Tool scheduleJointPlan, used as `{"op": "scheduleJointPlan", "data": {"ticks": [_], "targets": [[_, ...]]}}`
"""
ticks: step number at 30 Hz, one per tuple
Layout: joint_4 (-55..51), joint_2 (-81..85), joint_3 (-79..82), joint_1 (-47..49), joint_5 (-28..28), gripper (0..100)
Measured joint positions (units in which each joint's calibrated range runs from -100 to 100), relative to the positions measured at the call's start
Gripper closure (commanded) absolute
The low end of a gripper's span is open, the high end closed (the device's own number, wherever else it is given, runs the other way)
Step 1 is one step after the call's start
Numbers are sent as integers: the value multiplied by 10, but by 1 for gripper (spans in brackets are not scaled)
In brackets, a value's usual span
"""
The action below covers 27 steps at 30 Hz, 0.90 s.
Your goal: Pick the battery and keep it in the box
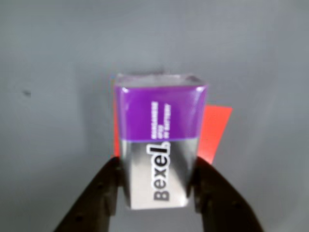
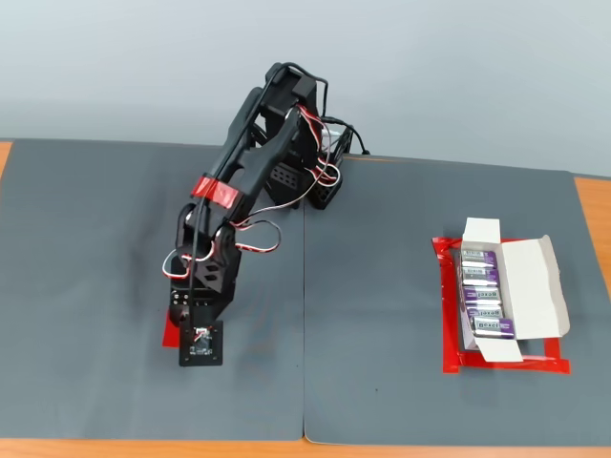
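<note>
End effector [image 1: 157, 193]: closed on battery [image 1: 159, 140], silver end between black fingers, purple end projecting forward. Red tape patch [image 1: 215, 133] directly beneath. Step: pick, grasp made. Next: lift, carry rightward in fixed view to box [image 2: 492, 296], well apart.

In the wrist view, the battery [image 1: 159, 140] carries the brand name "Bexel" in large dark letters on its silver-grey lower band, running lengthwise up the face. On the purple upper band sit three short lines of small white print running the same way; they are too blurred to read with certainty. In the fixed view, the batteries lying in the box [image 2: 535, 286] show dark lettering on their bands, too small to read.
</note>
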<state>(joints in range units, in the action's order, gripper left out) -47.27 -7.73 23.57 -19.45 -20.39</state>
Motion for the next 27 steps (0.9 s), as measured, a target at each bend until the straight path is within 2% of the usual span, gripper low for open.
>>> {"op": "scheduleJointPlan", "data": {"ticks": [11,27], "targets": [[-39,90,1,63,29,95],[-56,209,1,277,29,95]]}}
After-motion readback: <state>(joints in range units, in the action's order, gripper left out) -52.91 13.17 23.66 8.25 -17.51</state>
